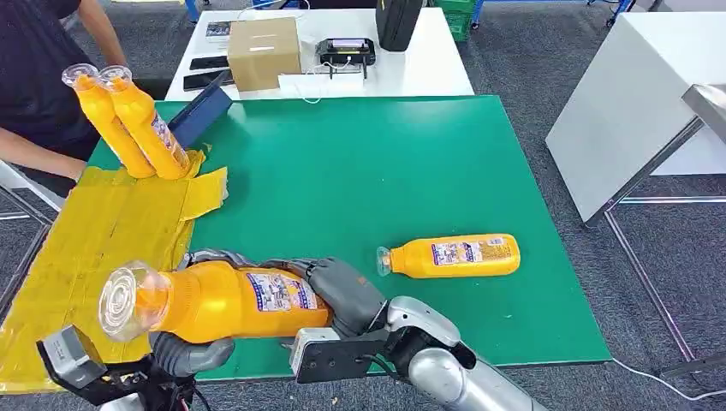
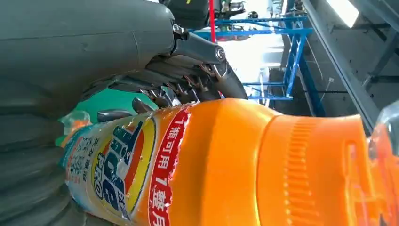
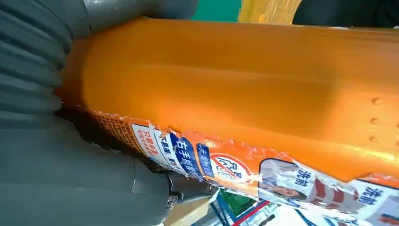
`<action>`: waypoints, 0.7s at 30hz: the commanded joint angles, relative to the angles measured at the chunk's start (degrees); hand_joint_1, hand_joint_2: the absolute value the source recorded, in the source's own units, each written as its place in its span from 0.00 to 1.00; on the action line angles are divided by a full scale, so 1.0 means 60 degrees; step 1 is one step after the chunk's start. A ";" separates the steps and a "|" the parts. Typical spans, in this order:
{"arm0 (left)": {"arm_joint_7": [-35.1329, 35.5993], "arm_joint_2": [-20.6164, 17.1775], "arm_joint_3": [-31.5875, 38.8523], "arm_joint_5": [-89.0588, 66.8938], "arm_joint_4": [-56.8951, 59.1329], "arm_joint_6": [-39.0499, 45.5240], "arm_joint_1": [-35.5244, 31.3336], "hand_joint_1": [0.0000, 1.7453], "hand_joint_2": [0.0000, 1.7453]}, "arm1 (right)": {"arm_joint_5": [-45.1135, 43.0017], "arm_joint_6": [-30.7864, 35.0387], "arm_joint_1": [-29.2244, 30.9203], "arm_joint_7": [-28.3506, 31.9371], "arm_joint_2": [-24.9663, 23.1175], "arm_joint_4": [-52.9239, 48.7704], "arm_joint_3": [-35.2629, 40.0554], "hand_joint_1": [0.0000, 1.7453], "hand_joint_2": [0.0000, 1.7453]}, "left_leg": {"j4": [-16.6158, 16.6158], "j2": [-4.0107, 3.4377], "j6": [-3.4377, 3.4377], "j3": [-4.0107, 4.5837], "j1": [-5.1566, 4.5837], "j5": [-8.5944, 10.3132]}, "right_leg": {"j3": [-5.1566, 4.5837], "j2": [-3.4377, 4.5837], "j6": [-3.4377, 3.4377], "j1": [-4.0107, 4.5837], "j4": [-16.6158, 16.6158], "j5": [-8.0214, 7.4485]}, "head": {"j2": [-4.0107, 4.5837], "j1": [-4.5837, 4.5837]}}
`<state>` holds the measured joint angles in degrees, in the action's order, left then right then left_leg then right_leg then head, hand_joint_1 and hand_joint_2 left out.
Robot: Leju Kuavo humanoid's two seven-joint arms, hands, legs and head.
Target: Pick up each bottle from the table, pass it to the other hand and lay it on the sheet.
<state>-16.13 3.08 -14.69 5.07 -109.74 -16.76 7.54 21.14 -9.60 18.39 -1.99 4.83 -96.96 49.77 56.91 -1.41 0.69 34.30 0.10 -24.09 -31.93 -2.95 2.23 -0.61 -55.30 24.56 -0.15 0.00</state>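
At the far left, two orange bottles point(image 1: 128, 120) lean on the far end of the yellow sheet point(image 1: 94, 231), which covers the left part of the green table point(image 1: 360, 171); a person's arm point(image 1: 38, 154) rests beside them.

At the near left, the held bottle point(image 1: 214, 300) is tilted with its cap end raised, its long axis running left to right, clear cap toward the left and over the sheet's near end. The left hand point(image 1: 193, 353) sits just under its neck end, fingers curled against the underside, though whether it truly grips or merely touches I cannot tell. The right hand point(image 1: 338, 291) is wrapped around the label end of the body, holding it; this looks like the hand-over step.

Further right, a last bottle point(image 1: 449, 256) lies on its side on the bare table, cap pointing left, well apart from both hands and nearer the right arm.
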 commanded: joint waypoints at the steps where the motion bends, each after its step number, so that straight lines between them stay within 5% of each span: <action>1: -0.0245 -0.0234 -0.0424 -0.1116 0.0189 0.0354 -0.0388 1.00 1.00 | 0.0073 -0.0199 0.0300 0.0074 0.0149 0.0205 0.0731 1.00 1.00 | -0.0003 0.0018 -0.0008 -0.0030 0.0005 -0.0011 | 0.0033 0.0035 -0.0012 -0.0001 0.0004 0.0012 | 0.0000 0.0000; 3: -0.0250 -0.0221 -0.0384 -0.1281 0.0189 0.0489 -0.0414 1.00 1.00 | 0.0227 -0.0100 0.0223 0.0006 0.0156 0.0176 0.0685 1.00 1.00 | -0.0004 0.0014 -0.0005 -0.0014 0.0002 -0.0003 | 0.0016 0.0019 -0.0008 -0.0001 0.0005 0.0005 | 0.0000 0.0000; 4: -0.0285 -0.0204 -0.0322 -0.1566 0.0156 0.0692 -0.0411 1.00 1.00 | 0.0754 0.0203 0.0135 -0.0021 0.0185 0.0089 0.0652 0.14 1.00 | -0.0003 0.0021 -0.0007 -0.0029 0.0005 -0.0009 | 0.0031 0.0028 -0.0012 0.0000 0.0004 0.0012 | 0.0000 0.0000; 5: -0.0366 -0.0202 -0.0246 -0.1986 0.0120 0.0959 -0.0417 1.00 1.00 | 0.1143 0.0302 0.0123 -0.0099 0.0274 0.0012 0.0662 0.00 1.00 | -0.0004 0.0017 -0.0005 -0.0015 0.0002 -0.0003 | 0.0018 0.0017 -0.0009 -0.0001 0.0004 0.0006 | 0.0000 0.0000; 7: -0.0454 -0.0184 0.0008 -0.2878 0.0043 0.1546 -0.0457 1.00 1.00 | 0.1583 0.0497 -0.0168 -0.0063 0.0383 -0.0248 0.0414 0.00 1.00 | -0.0007 0.0022 -0.0006 -0.0024 0.0002 -0.0005 | 0.0026 0.0016 -0.0009 -0.0002 0.0006 0.0009 | 0.0000 0.0000; 8: -0.0463 -0.0190 0.0236 -0.3477 0.0022 0.1954 -0.0513 1.00 1.00 | 0.2002 0.0671 -0.0398 -0.0058 0.0517 -0.0479 0.0225 0.00 0.00 | -0.0004 0.0023 -0.0005 -0.0012 0.0003 -0.0001 | 0.0017 0.0008 -0.0007 0.0000 0.0005 0.0006 | 0.0000 0.0000; 21: -0.0592 -0.0312 0.1982 -0.5828 0.0200 0.3342 -0.0223 1.00 1.00 | 0.3222 0.1285 -0.2416 -0.0077 0.1267 -0.1720 -0.1625 0.00 0.00 | -0.0007 0.0035 -0.0006 -0.0028 0.0003 -0.0007 | 0.0030 0.0014 -0.0010 -0.0002 0.0008 0.0012 | 0.0000 0.0000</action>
<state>-19.23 2.16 -8.24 -24.54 -110.81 0.50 6.52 39.36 -3.17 9.77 -2.58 9.16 -103.62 46.06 56.92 -1.41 0.69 34.30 0.10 -24.09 -31.97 -2.95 2.23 -0.62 -55.30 24.57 -0.15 0.00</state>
